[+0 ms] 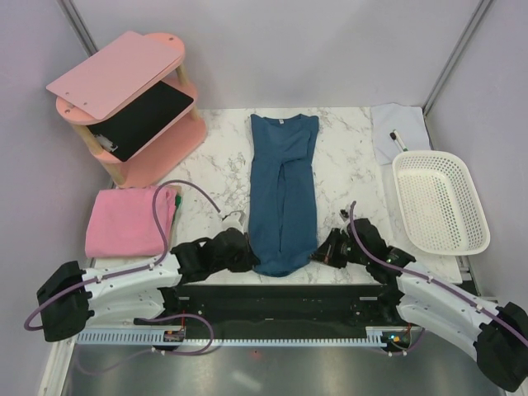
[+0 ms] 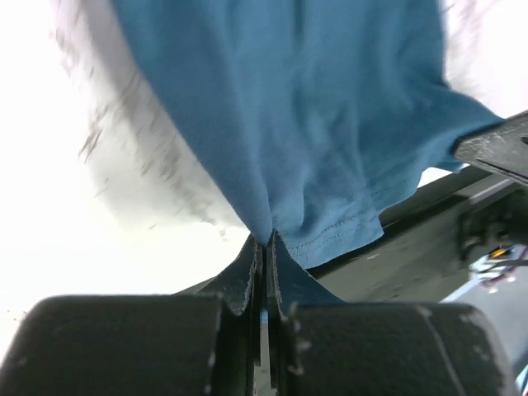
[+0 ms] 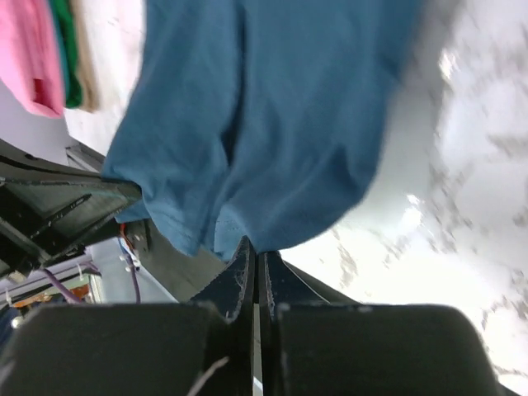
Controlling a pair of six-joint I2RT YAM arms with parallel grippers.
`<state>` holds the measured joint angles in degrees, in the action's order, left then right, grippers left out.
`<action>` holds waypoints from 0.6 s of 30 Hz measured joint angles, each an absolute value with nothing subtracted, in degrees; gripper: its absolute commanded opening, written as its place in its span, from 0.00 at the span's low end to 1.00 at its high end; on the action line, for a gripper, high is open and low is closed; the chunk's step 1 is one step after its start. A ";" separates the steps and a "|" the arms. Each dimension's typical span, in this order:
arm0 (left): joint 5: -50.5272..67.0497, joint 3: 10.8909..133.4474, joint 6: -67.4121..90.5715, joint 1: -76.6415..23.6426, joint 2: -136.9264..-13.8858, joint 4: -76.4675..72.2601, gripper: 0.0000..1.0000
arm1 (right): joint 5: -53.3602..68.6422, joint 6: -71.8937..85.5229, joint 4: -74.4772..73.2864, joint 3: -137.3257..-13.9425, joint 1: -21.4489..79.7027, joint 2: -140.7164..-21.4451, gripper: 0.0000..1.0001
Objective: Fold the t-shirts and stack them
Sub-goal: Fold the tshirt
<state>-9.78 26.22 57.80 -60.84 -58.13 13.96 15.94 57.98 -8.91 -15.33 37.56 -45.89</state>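
Teal-blue cloth fills both wrist views. The teal t-shirt point(image 1: 283, 194) lies in a long narrow strip on the middle of the marble table point(image 1: 214, 165), collar at the far end and hem at the near edge.

In the top view the right gripper's fingertips show only small at the cloth's edge, so the grip can be read only from the wrist cameras. The left gripper point(image 2: 266, 247) has its jaws pressed together on the hem's near-left corner, with the fabric point(image 2: 305, 107) pinched up into a peak between them. The right gripper point(image 3: 252, 256) is likewise closed tight on the near-right part of the hem point(image 3: 272, 107). From above, the left gripper point(image 1: 245, 252) and right gripper point(image 1: 323, 249) flank the hem.

The far part of each wrist view is blurred or washed out.

The pink t-shirt point(image 1: 128, 221) lies folded on the left. Something green point(image 1: 176, 200) shows at its right edge, too little of it to identify.

A black slab point(image 1: 148, 120) is partly hidden under the top of the pink shelf point(image 1: 124, 74) at the far left. On the right stand a white basket point(image 1: 429, 153) and, beyond it, a white cloth point(image 1: 392, 124) with a pen point(image 1: 402, 139).

The collar is too small for any label to be read.
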 measured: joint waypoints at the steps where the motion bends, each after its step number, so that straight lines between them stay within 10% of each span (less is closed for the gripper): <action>1: -10.46 28.27 57.28 -60.84 -58.17 15.20 0.02 | 15.35 56.99 -9.08 -16.84 37.56 -46.04 0.00; 18: -8.45 53.71 41.21 -41.12 -73.54 21.23 0.02 | -1.17 33.56 -10.39 -52.23 35.40 -76.99 0.00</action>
